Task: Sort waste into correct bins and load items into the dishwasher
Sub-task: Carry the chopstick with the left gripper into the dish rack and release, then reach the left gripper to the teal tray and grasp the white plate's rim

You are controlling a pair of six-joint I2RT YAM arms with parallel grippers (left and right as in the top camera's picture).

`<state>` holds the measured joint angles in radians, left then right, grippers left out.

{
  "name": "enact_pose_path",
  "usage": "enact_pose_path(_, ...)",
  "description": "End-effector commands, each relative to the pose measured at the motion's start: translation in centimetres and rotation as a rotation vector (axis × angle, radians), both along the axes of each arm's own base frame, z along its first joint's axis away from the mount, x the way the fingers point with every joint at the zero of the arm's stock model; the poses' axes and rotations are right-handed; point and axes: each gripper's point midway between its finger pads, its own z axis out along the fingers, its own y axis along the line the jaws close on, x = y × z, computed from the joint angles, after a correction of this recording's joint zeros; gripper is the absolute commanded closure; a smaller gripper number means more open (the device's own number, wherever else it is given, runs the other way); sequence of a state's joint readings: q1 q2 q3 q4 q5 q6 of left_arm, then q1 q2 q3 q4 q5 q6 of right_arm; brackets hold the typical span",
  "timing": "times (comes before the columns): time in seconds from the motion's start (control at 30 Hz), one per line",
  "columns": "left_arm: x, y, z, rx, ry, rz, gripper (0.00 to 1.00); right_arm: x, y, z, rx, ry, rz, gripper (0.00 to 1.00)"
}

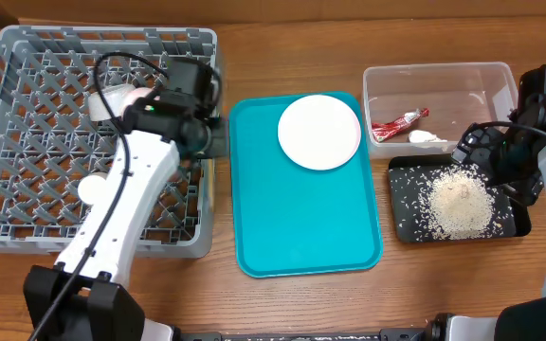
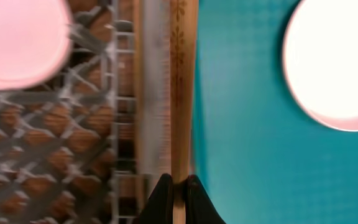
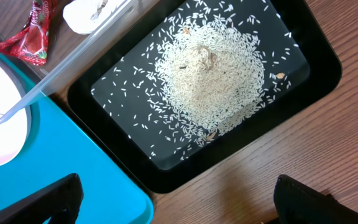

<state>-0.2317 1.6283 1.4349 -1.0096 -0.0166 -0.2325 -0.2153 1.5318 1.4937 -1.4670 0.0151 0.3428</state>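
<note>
The grey dish rack fills the left side of the bench. The left arm reaches across the rack toward its right edge. Beside the rack, in the middle of the bench, lies the flat teal tray. On the far right sit the two bins: the clear tub at the back and the black tray just in front of it, close together. The white plate lies flat on the teal tray's far right corner. Two white vessels are in the rack, each partly hidden by the arm, so cup or bowl cannot be told. The far white vessel is near the back and the near white vessel is lower down on the left. The rice is heaped in the middle of the black tray, with loose grains scattered around the heap. The red-and-white wrapper lies in the clear tub along its front wall, with the white scrap just to its right. The left end effector hangs over the strip of bench between the rack's right rim and the teal tray. It is clenched on the chopsticks, which run straight out from the fingertips, parallel to the tray's edge. The view is blurred and does not show whether one stick or both are held. The right end effector hovers over the black tray, fingers spread wide and holding nothing.
</note>
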Motion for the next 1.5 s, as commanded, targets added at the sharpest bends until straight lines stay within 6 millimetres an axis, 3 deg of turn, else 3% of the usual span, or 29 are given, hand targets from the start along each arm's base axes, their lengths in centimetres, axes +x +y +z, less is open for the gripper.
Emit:
enact_pose_path(0.0,0.8,2.8,-0.7,0.072,0.009,-0.084,0.96,0.2,-0.3,0.5,-0.013,-0.019,-0.001,0.0)
enact_pose_path(0.17,1.3,4.5,-2.3,0.092,0.048,-0.087,0.96,0.2,-0.3,0.5,-0.013,-0.018,-0.001,0.0)
enact_pose_path(0.53,2.4,4.6,-6.2,0.106,0.116,-0.092,0.96,0.1,-0.3,0.5,-0.012,-0.014,-0.001,0.0)
enact_pose_path(0.63,2.6,4.6,-6.8,0.107,0.128,-0.092,0.89,0.1,-0.3,0.5,-0.012,-0.014,-0.001,0.0)
enact_pose_path(0.7,2.6,4.6,-6.8,0.107,0.128,-0.092,0.77,0.1,-0.3,0.5,-0.012,-0.014,-0.001,0.0)
enact_pose_path(0.8,2.7,4.6,-6.6,0.107,0.124,-0.093,0.69,0.1,-0.3,0.5,-0.013,-0.014,-0.001,0.0)
enact_pose_path(0.97,2.8,4.4,-4.3,0.102,0.107,-0.092,0.68,0.1,-0.3,0.5,-0.013,-0.014,0.0,0.0)
enact_pose_path(1.07,3.6,3.0,-1.6,0.068,0.06,-0.119,0.64,0.1,-0.3,0.5,-0.013,-0.015,-0.001,0.0)
enact_pose_path(1.1,4.2,1.3,0.3,0.02,0.012,-0.153,0.61,0.1,-0.3,0.5,-0.013,-0.016,-0.001,0.0)
enact_pose_path(1.2,4.9,-2.1,2.8,-0.041,-0.063,-0.257,0.53,0.2,-0.3,0.5,-0.014,-0.02,-0.001,0.0)
enact_pose_path(1.37,5.1,-7.8,3.2,-0.016,-0.146,-0.49,0.27,0.3,-0.3,0.5,-0.014,-0.022,-0.001,0.0)
enact_pose_path(1.47,4.6,-11.0,2.4,0.004,-0.161,-0.618,0.21,0.3,-0.3,0.5,-0.014,-0.021,-0.001,0.0)
